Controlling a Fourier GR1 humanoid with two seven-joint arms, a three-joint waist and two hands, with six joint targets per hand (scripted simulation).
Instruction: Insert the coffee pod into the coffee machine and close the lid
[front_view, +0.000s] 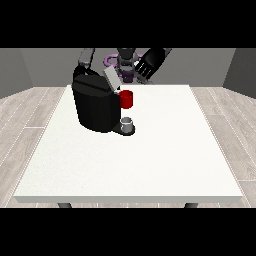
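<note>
Black, the machine sits at the upper left of the white bench, lid tilted up. We see a red thing at the machine and a grey thing below it. The hand at the view's right hangs upper centre, fingers relaxed, holding nothing.

The black coffee machine stands on the far part of the white table, toward the view's left, its grey lid tilted up. A red thing at the machine and a grey thing below it block its front. Open tabletop lies to the right and toward the camera.
</note>
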